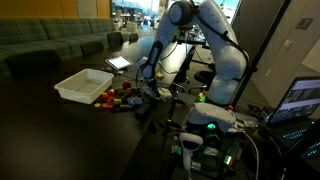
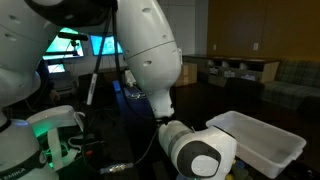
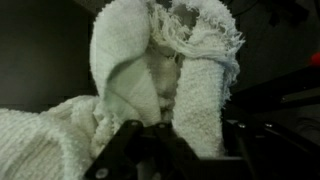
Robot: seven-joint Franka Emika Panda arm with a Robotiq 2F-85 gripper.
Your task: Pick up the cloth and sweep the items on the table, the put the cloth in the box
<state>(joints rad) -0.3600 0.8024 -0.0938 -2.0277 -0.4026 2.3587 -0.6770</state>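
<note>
A white terry cloth fills the wrist view, bunched up and hanging between my gripper's dark fingers, which are shut on it. In an exterior view my gripper is low over the dark table, just beside a cluster of small red and coloured items. The white box stands open on the table left of the items. It also shows in the other exterior view, where the arm hides the gripper, cloth and items.
A tablet or paper lies behind the box. Sofas line the back. A robot base with green lights and cables and a laptop crowd the near right.
</note>
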